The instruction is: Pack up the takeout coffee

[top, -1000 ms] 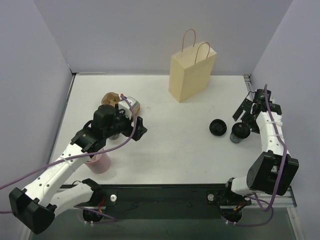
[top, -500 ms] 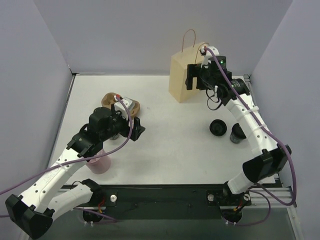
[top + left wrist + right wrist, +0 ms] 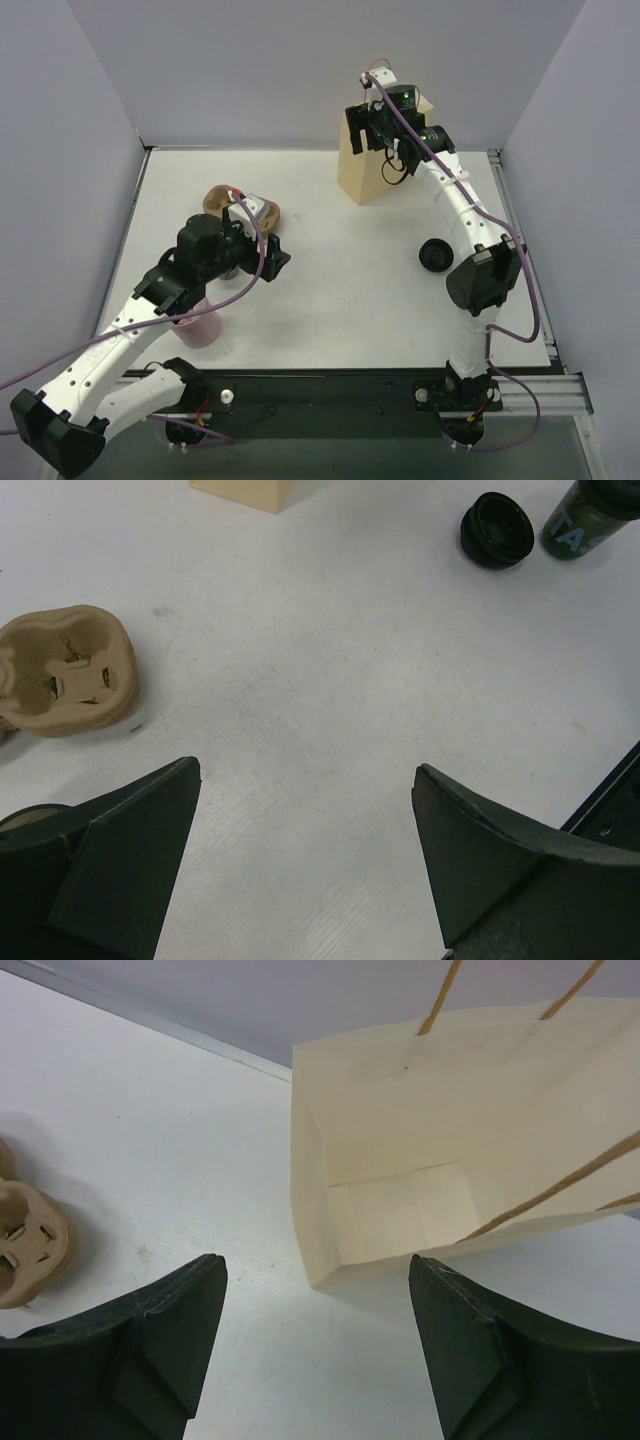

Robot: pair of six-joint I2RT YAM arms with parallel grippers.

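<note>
The right hand (image 3: 315,1295) hangs above the open paper bag (image 3: 380,1110) at the back of the worktop (image 3: 330,680), fingers apart with nothing between them. The left hand (image 3: 305,780) hovers near the pulp tray (image 3: 65,670), fingers spread wide, holding nothing. The coffee cup (image 3: 588,520) stands on the worktop's right side, just beside a round black object (image 3: 497,528) and well apart from the bag. In the top view the right arm hides the cup.

Overhead rear view; wrist views downward, pulp tray (image 3: 65,670) common to both.
</note>
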